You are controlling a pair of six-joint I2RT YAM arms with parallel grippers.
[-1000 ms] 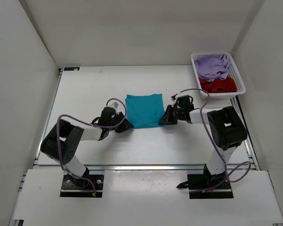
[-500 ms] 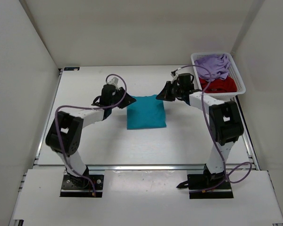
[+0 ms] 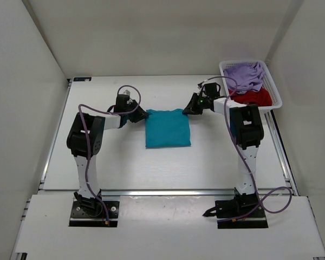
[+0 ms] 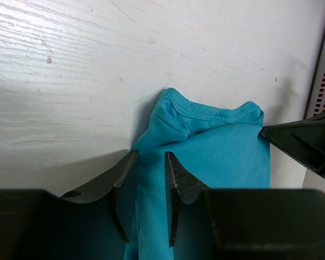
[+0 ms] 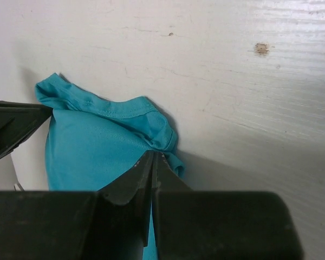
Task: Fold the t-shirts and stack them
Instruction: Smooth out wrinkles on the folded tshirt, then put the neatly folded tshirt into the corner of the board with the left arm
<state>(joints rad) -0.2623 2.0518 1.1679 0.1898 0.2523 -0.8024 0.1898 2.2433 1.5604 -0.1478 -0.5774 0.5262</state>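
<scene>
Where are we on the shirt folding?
Done: teal shirt lies folded into a rectangle on the table. In hand: right pincer pinches one far corner; left pincer straddles the other, grip unclear. To do: lavender shirt and red shirt sit crumpled in the basket, nothing stacked.

1. The left arm (image 3: 85,142) and right arm (image 3: 244,130) are built of white links joined by black motor housings
2. A purple cable (image 3: 87,176) loops along each
3. Black base plates (image 3: 81,216) sit at the table's (image 3: 124,162) near edge
4. The left gripper (image 4: 150,156) has black tapered fingers (image 4: 179,184)

The folded t-shirt (image 3: 167,128) lies left of the basket (image 3: 274,88).
</scene>
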